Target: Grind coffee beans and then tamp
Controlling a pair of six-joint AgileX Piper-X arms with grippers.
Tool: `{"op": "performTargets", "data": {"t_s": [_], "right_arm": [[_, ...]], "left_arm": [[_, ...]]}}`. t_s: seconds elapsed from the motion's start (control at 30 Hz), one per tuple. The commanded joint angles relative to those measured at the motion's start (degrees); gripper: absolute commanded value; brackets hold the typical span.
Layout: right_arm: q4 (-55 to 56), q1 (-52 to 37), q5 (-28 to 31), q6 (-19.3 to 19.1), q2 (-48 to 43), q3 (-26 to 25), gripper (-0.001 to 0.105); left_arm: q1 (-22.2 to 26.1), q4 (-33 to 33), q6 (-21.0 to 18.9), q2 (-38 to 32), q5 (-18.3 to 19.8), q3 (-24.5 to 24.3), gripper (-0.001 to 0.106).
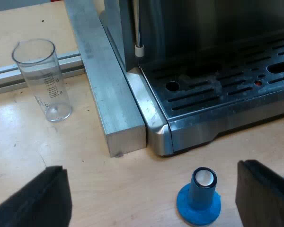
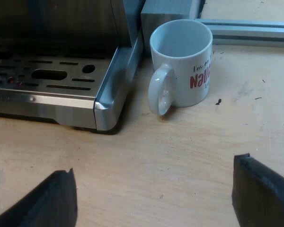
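Left gripper [image 1: 151, 191] wide, empty, near blue tamper [image 1: 199, 196], right gripper [image 2: 154, 189] wide, empty, mug [image 2: 184, 61] beside machine [image 2: 106, 106]

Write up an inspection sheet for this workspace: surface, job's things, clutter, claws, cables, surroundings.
Surface: light wooden table.
Job's things: espresso machine, nothing standing on the visible part of its drip tray; blue tamper upright on the table before the tray.
Clutter: measuring glass upright, looks empty; white mug upright, empty, beside the tray's corner; dark specks near the mug.
Claws: left claw open, near the tamper; right claw open, holding nothing, facing the mug.
Cables: nothing seen.
Surroundings: metal bar against the machine's side; aluminium rail behind the glass.
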Motion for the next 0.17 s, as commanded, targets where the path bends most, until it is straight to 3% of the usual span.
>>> {"op": "performTargets", "data": {"t_s": [0.03,0.17], "right_arm": [[-0.2,0.0,-0.3,-0.4,-2.3,-0.3,0.069],[-0.2,0.0,-0.3,-0.4,-2.3,-0.3,0.069]], "left_arm": [[0.0,-0.9,-0.5,-8.0,-0.1,-0.1,0.073],[0.0,-0.9,-0.5,-8.0,-0.1,-0.1,0.073]]}}
